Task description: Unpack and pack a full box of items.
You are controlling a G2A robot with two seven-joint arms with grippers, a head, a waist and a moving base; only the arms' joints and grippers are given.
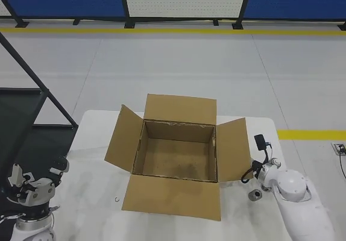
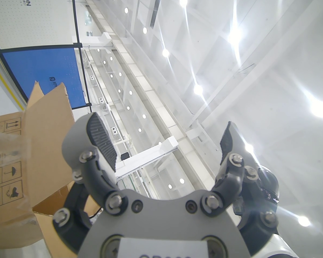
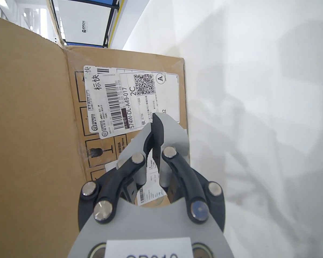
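Observation:
An open cardboard box stands in the middle of the white table, all its flaps folded outward and its brown floor bare. My left gripper is at the table's near left corner, apart from the box, pointing upward; in the left wrist view it is open with nothing between its pads, and a box flap rises beside it. My right gripper is under the box's right flap. It is shut and empty, close to the labelled side wall.
A black metal rack stands off the table's left side. A small ring-like object lies on the table near the box's front left corner. White table stretches to the right of the box.

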